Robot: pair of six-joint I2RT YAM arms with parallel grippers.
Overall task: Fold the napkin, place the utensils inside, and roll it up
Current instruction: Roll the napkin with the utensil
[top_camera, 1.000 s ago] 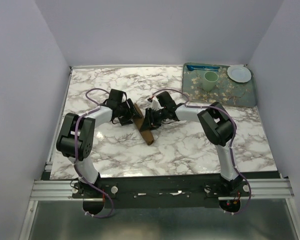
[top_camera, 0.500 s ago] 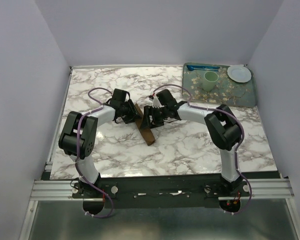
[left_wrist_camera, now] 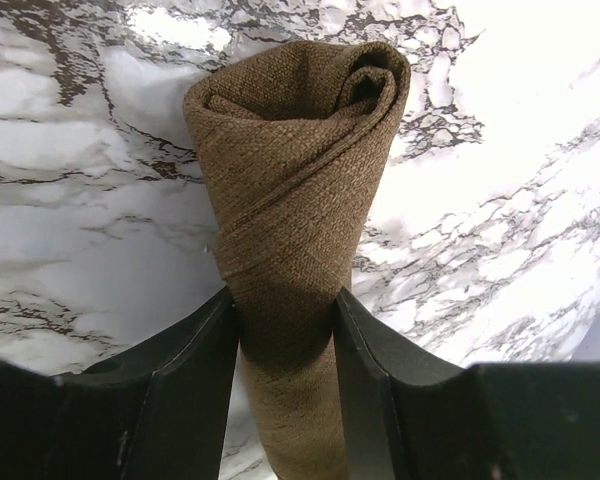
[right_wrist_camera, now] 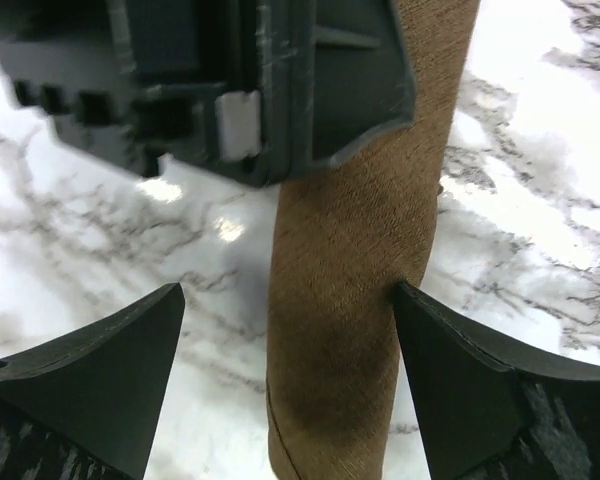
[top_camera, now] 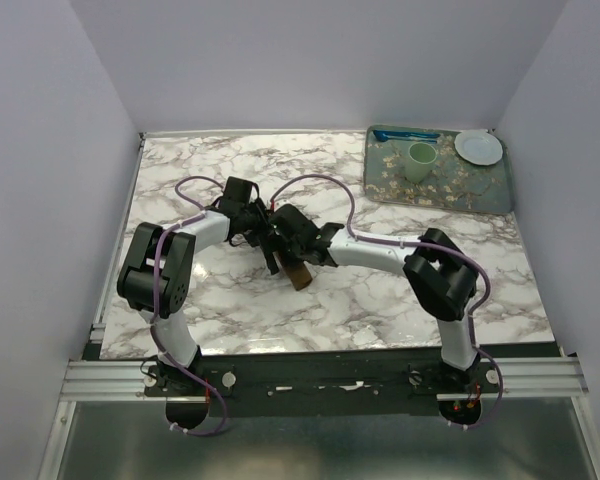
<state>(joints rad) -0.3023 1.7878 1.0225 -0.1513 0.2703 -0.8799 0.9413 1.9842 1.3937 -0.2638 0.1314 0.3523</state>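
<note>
Brown coarse-woven cloth napkin, rolled into a tube on the white marble table: black right gripper spread wide astride its nearer part, not touching; black left gripper beyond, clamped on it; rolling apparently still under way, right gripper due to close on it next.

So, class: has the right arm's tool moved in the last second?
Yes. The right tool has turned and opened wide, and now straddles the rolled brown cloth napkin.

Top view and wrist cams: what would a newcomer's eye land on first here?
The brown napkin, rolled into a tight tube mid-table, with the left claw pinching it. The right claw straddles the same roll, open wide. Far right, a patterned tray holds a green cup and a plate.
</note>
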